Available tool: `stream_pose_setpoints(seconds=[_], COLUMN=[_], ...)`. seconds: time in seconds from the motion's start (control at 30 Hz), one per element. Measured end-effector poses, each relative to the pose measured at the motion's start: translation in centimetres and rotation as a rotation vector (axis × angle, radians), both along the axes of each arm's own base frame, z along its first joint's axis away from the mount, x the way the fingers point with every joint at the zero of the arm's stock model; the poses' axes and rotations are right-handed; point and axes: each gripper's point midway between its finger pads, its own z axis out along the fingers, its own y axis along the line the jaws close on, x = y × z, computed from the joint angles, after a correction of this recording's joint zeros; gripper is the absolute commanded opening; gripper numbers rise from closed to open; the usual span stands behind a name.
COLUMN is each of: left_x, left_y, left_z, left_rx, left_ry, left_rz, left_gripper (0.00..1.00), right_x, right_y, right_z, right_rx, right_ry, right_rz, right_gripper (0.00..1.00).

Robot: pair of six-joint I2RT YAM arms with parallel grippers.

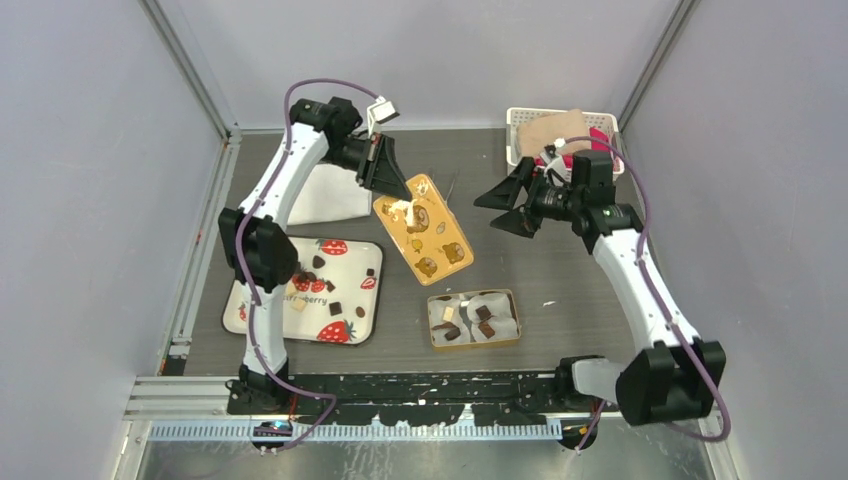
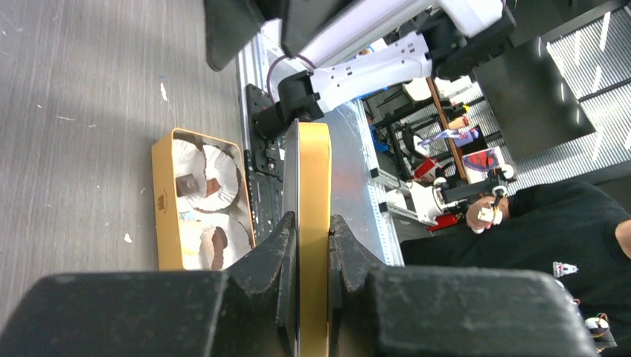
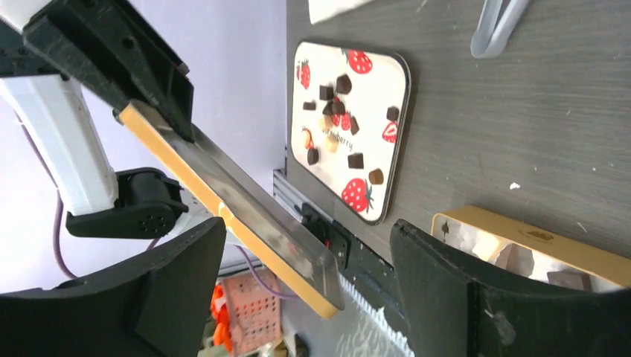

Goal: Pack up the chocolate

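Several chocolate pieces [image 1: 335, 308] lie on the strawberry-printed tray [image 1: 352, 262], most of them dark brown; the right wrist view shows these chocolate pieces [image 3: 356, 160] too. More chocolate [image 1: 484, 325] sits in paper cups inside the gold tin [image 1: 474, 345]. My left gripper [image 1: 400, 190] is shut on the top edge of the golden-yellow lid [image 1: 425, 230] and holds it tilted above the table. In the left wrist view the lid [image 2: 314, 171] stands edge-on between the left gripper's [image 2: 314, 223] fingers. My right gripper [image 1: 488, 213] stands open just right of the lid, touching nothing.
A white basket [image 1: 520, 120] holding brown and pink items stands at the back right. A white sheet [image 1: 330, 195] lies behind the tray. The tin [image 2: 165, 201] shows left of the lid in the left wrist view. A grey tweezers-like tool [image 3: 498, 30] lies on the table.
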Motion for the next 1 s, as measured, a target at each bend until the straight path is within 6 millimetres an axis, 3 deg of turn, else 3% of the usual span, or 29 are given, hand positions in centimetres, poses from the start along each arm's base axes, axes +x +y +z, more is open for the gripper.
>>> stream_pose_setpoints(seconds=[0.07, 0.17, 0.3, 0.37, 0.47, 0.57, 0.73, 0.87, 1.0], left_x=[0.5, 1.0, 1.1, 1.1, 1.1, 1.1, 1.1, 1.2, 1.2], left_y=[-0.2, -0.4, -0.4, -0.4, -0.4, -0.4, -0.3, -0.3, -0.3], left_z=[0.6, 1.6, 2.2, 2.3, 2.2, 2.4, 2.7, 2.7, 2.7], left_rx=[-0.006, -0.015, -0.019, -0.016, -0.010, -0.010, -0.011, -0.011, -0.011], left_ry=[-0.017, -0.038, -0.040, -0.033, -0.019, -0.019, -0.020, -0.019, -0.019], left_rz=[0.001, 0.003, 0.004, 0.004, 0.005, 0.005, 0.008, 0.010, 0.011], left_gripper=[0.00, 0.00, 0.00, 0.00, 0.00, 0.00, 0.00, 0.00, 0.00], right_x=[-0.1, -0.6, -1.9, -3.3, -4.6, -4.6, -4.1, -3.3, -3.3], right_y=[-0.2, -0.7, -1.3, -0.7, 1.1, 2.6, 3.8, 3.2, 2.2], right_z=[1.3, 1.6, -0.9, -2.1, -2.3, -1.4, -1.8, -1.9, 0.0], right_rx=[-0.004, 0.001, -0.007, -0.041, -0.079, -0.091, -0.113, -0.119, -0.103], right_ry=[-0.073, -0.158, -0.249, -0.299, -0.386, -0.484, -0.559, -0.589, -0.652], right_rz=[-0.057, -0.153, -0.309, -0.329, -0.299, -0.288, -0.286, -0.347, -0.396], right_gripper=[0.86, 0.87, 0.89, 0.88, 0.87, 0.87, 0.88, 0.91, 0.92])
